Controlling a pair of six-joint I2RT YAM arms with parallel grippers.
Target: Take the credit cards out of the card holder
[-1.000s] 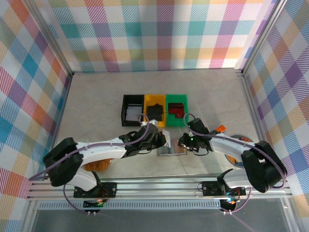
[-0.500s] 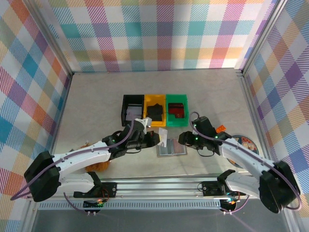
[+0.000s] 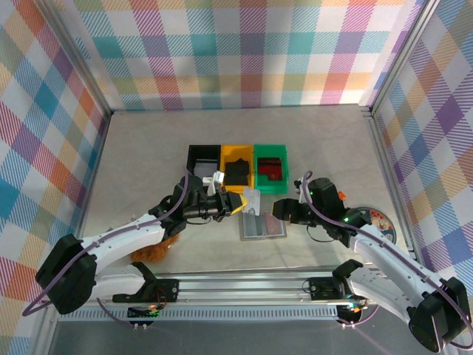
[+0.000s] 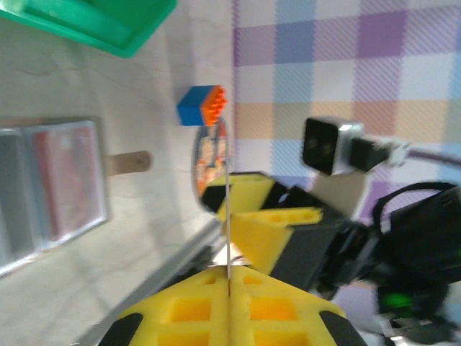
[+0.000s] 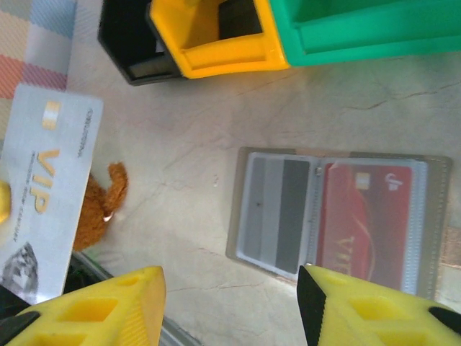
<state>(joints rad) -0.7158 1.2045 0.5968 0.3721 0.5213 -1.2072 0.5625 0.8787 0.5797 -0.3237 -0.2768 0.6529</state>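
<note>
Beige stone-look table [image 3: 148,163] runs between plaid walls. At its centre, a black bin [image 3: 191,170], a yellow bin [image 3: 236,148] and a green bin [image 3: 270,146] stand in a touching row.

At 6 o'clock from that row, near the front edge, the card holder [image 5: 439,216] lies spread open and flat. Its two panels face up and its small tab sticks out at 3 o'clock. A grey card [image 5: 277,209] sits in the left panel and a red card [image 5: 364,223] marked VIP in the right panel, both under clear sleeves.

The left gripper [image 3: 235,201] hangs at 10 o'clock from the holder, above the table. Its yellow jaws are pressed together on a pale card [image 5: 43,180], also marked VIP, which is well clear of the holder.

The right gripper [image 3: 278,210] hovers at 1 o'clock from the holder with its jaws spread and nothing between them.

A brown plush toy [image 3: 151,253] lies toward 9 o'clock, partly under the left arm. A round printed disc [image 3: 378,220] rests at 3 o'clock. A small blue and orange block [image 4: 202,106] sits just beside that disc.
</note>
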